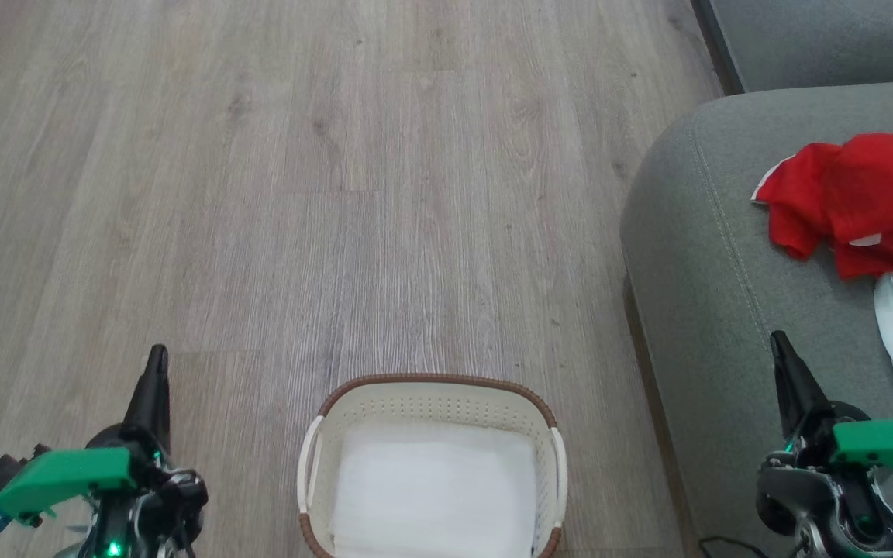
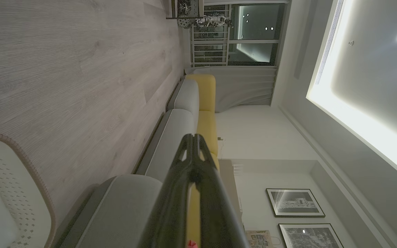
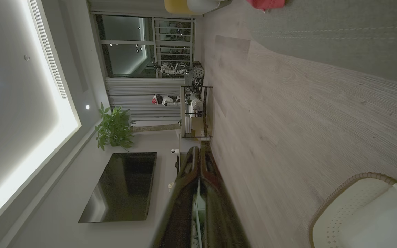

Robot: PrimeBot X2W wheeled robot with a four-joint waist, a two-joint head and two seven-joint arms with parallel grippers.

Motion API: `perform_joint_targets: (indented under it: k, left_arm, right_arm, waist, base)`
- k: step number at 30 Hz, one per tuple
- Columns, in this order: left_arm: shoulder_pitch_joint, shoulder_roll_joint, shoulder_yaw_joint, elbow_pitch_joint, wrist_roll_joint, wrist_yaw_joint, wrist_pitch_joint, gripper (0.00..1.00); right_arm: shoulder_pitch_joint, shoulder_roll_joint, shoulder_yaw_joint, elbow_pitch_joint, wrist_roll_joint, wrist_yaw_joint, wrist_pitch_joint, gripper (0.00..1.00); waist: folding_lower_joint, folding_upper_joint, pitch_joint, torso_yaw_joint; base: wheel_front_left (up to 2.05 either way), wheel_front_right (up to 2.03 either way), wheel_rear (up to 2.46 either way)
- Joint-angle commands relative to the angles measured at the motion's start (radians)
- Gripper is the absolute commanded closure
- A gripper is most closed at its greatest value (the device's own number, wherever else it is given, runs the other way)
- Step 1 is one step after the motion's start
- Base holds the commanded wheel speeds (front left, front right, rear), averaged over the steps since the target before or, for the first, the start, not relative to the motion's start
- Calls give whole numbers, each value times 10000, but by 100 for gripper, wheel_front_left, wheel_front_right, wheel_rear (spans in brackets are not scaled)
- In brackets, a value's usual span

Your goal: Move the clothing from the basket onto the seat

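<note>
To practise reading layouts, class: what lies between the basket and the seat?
A bare strip of wood floor, in the head view; the basket and the seat stand apart.

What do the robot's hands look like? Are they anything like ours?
Not much like ours. The left gripper and right gripper each have two long, glossy black fingers that taper to a point, with small slots near the tips. Behind them a bright green plastic cover sits over black and silver joints, with thin wires and a small green light.

Head view is bright, even and sharp, shadows faint. Both wrist views are dim, with a glaring ceiling light strip (image 2: 357, 125) and curved edges.
</note>
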Motion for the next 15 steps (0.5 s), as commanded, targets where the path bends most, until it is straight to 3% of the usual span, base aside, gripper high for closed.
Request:
perform_joint_targets:
  k: [1,15]
  left_arm:
    - [-491,81,368,-268,-22,-69,81,100]
    - [-491,80,370,-269,-21,-69,83,100]
  right_arm:
    - [-495,46,173,-325,15,-2,78,100]
    - [-497,61,152,-324,-2,-2,95,100]
  waist:
    - [0,0,0,0]
    - [0,0,0,0]
  base:
    - [0,0,0]
    - [0,0,0]
